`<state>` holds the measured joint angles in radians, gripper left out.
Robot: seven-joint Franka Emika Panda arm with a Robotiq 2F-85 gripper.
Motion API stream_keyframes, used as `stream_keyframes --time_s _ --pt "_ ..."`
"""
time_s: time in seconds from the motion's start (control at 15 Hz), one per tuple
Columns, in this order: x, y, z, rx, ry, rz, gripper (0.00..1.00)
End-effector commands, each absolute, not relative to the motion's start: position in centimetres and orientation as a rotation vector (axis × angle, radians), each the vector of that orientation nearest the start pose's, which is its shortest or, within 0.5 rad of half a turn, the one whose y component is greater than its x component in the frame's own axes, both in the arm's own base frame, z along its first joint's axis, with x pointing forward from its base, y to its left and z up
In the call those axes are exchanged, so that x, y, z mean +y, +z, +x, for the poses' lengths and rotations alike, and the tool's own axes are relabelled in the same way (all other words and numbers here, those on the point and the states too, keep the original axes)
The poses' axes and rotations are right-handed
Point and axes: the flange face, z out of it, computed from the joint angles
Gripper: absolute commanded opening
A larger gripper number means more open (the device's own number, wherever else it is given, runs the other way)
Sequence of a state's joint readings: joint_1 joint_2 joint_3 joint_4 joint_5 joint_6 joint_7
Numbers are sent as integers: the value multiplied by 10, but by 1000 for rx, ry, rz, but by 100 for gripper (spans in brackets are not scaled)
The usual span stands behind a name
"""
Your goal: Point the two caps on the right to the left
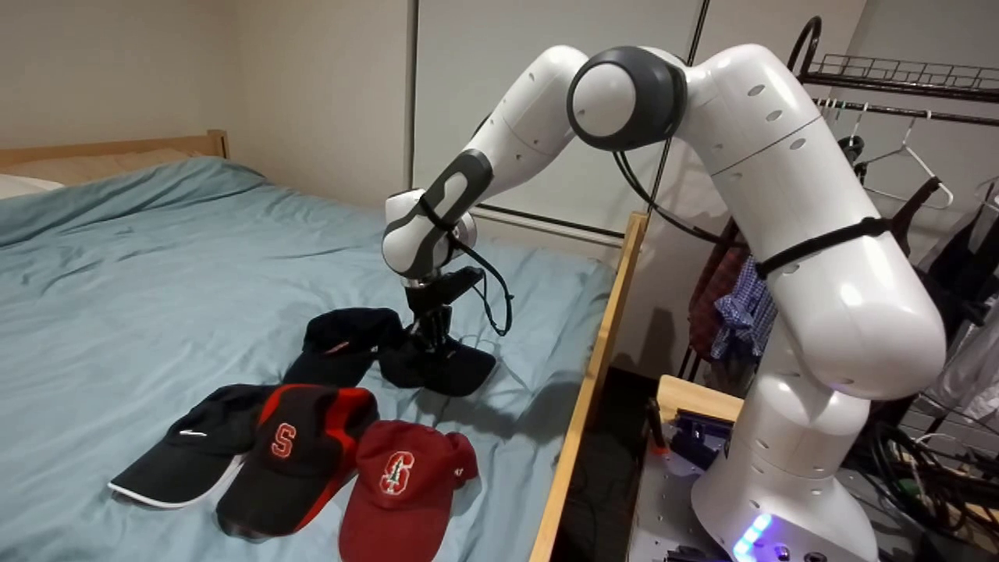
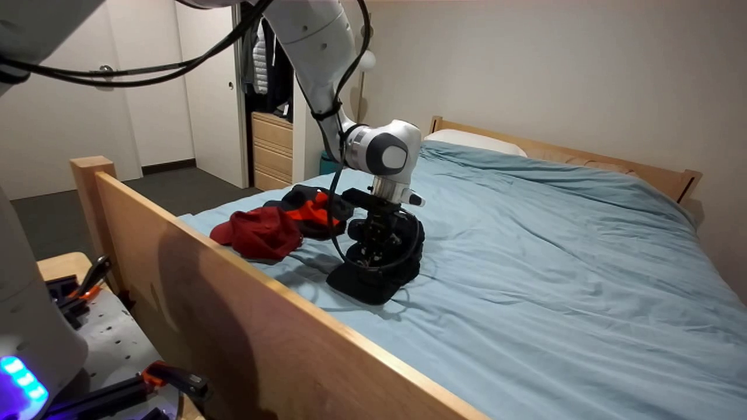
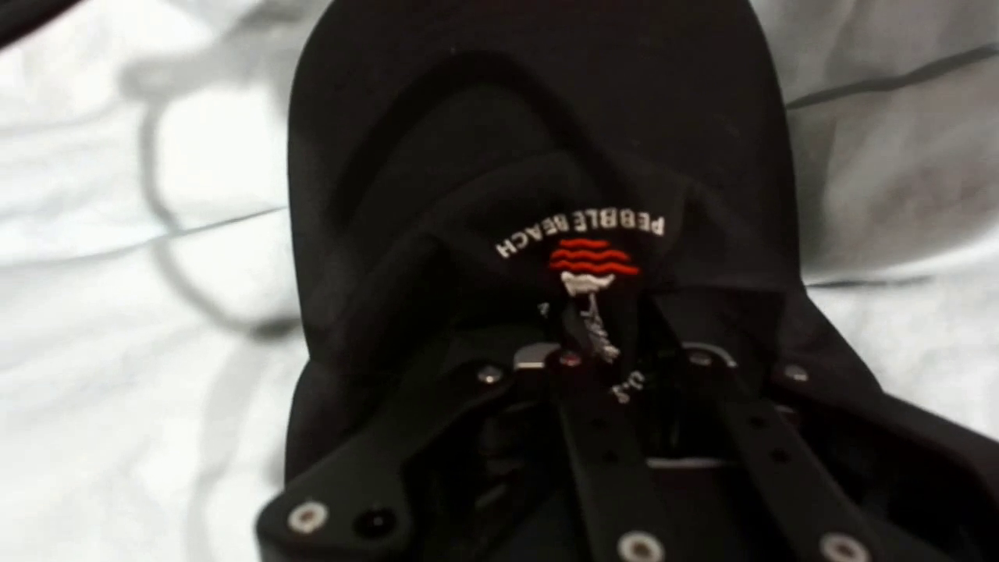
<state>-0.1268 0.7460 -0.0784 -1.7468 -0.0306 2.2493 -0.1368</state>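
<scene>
- Well, can see the fingers (image 3: pixel 577 398) apart at the black Pebble Beach cap (image 1: pixel 449 375), with its fabric between; too dark to tell whether clamped on it.
- Can make out that cap pointing brim-first toward the wooden rail (image 1: pixel 591 382).
- Can find the red cap (image 1: pixel 406 496) just beside the red-and-black cap (image 1: pixel 304 468) in both exterior views.
</scene>
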Motion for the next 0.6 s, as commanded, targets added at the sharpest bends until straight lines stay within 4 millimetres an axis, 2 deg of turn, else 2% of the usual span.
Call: stream_keyframes --time_s 0.0,0.07,0.27,0.4,0.53 --pt "-136 160 610 354 421 -3096 2" --pt "-137 167 607 434 419 -3080 0" --pt "-135 194 582 680 444 -3040 3" --pt "-126 211 565 835 455 -2995 3" --pt "-113 226 558 982 474 -2929 2"
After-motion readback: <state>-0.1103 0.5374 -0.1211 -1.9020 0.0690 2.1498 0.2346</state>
